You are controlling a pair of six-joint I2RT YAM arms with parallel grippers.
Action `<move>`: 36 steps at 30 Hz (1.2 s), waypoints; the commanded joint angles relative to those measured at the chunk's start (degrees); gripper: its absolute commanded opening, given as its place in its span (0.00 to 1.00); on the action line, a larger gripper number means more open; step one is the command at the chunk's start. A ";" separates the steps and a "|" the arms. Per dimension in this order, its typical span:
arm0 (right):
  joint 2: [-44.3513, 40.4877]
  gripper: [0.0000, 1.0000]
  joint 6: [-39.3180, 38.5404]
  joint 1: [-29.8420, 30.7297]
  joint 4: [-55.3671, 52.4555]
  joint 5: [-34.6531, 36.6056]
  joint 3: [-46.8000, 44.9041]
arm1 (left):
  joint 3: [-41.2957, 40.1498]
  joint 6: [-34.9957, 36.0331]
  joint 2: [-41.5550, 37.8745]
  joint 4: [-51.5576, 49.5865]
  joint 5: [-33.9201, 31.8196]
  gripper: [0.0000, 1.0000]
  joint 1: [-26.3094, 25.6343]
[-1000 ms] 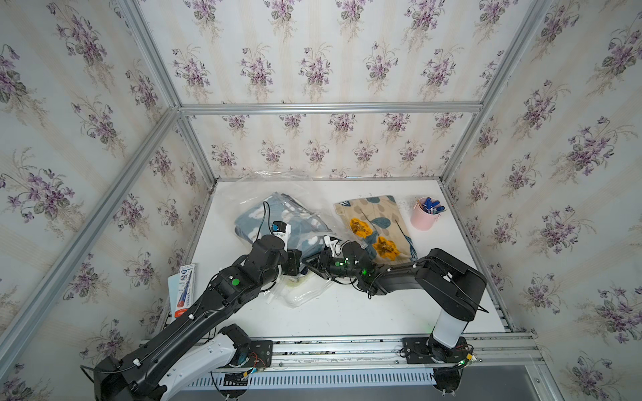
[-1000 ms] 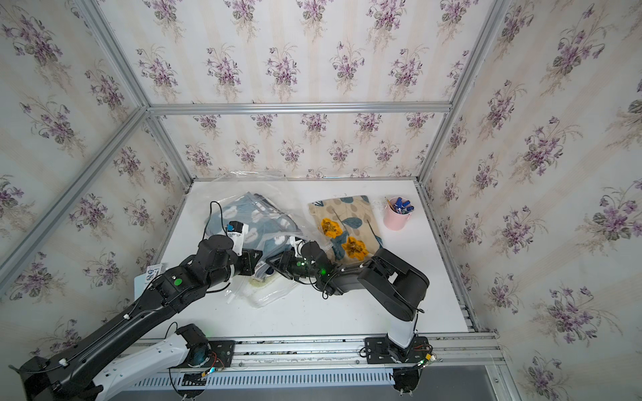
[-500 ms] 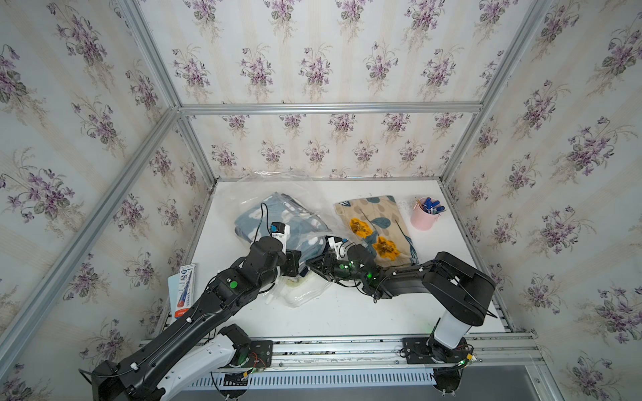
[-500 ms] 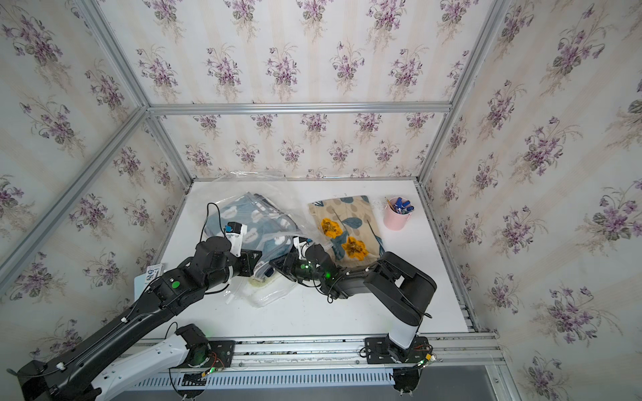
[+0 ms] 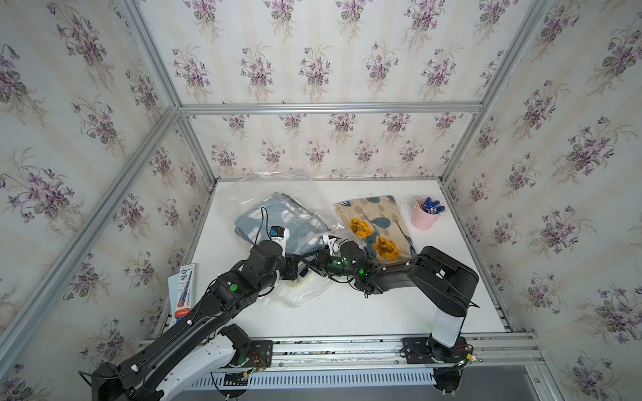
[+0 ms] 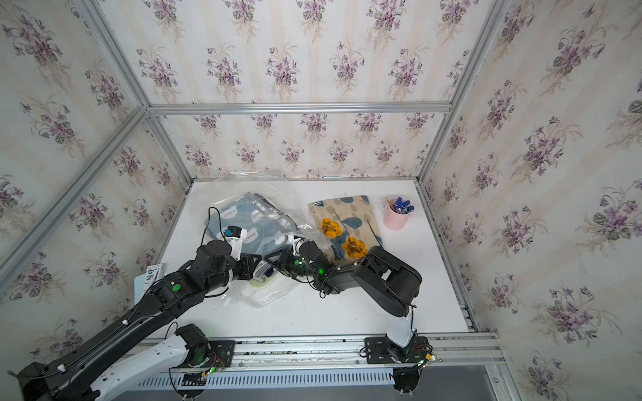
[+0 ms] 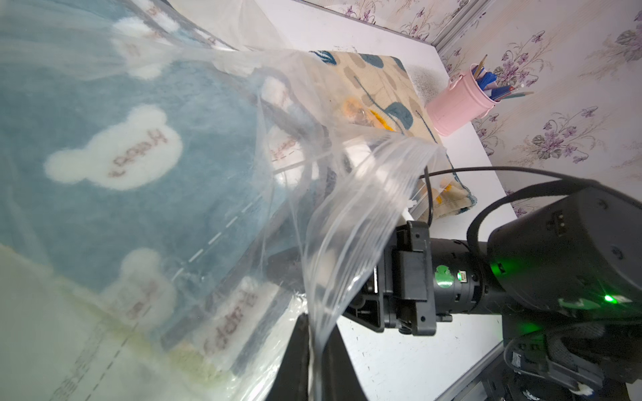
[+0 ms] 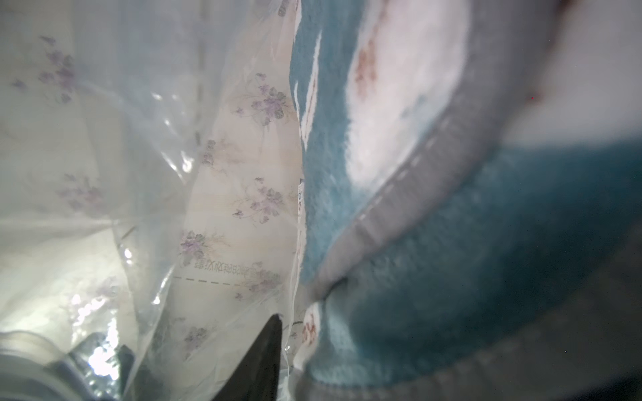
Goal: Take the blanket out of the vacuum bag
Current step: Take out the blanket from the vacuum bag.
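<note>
The vacuum bag [image 5: 307, 295] lies crinkled at the table's left middle, with the blue blanket [image 5: 278, 222] with white bear patches inside it. My left gripper [image 5: 301, 270] is shut on the bag's clear mouth lip [image 7: 364, 208], and the plastic runs between its two black fingers [image 7: 295, 361]. My right gripper [image 5: 314, 260] reaches into the bag's mouth from the right. In the right wrist view one black finger [image 8: 264, 354] lies beside a fold of the blanket [image 8: 451, 277]. The other finger is hidden by the fabric.
A beige floral cloth [image 5: 375, 225] lies flat right of the bag, partly under the right arm. A pink cup of pens [image 5: 425, 217] stands at the back right. A printed packet [image 5: 182, 291] sits off the table's left edge. Walls close in on three sides.
The right arm has barely moved, keeping its gripper in the bag's mouth against the blanket. The left gripper has held the bag lip in place.
</note>
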 commanded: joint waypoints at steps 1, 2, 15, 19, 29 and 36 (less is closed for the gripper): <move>-0.97 0.37 -0.95 0.57 0.43 0.31 1.65 | -0.12 -0.11 -0.22 1.41 -0.29 0.11 0.03; -1.44 0.36 -1.50 0.69 -0.68 0.42 2.36 | -0.13 -0.02 -0.20 1.41 -0.40 0.11 0.08; -1.21 0.39 -3.45 0.72 -5.97 0.33 5.46 | 0.32 0.64 -0.99 1.14 -1.12 0.11 0.04; -2.55 0.43 -3.20 0.71 -5.33 0.16 3.82 | 0.35 0.70 -0.68 1.18 -1.04 0.12 0.03; -5.84 0.47 -5.18 0.36 -9.62 -0.40 5.63 | 0.14 0.64 -0.04 1.81 -0.51 0.12 0.03; -1.17 0.46 -5.62 0.05 -11.41 -2.10 10.79 | 0.23 0.45 -0.51 1.53 -0.49 0.12 0.04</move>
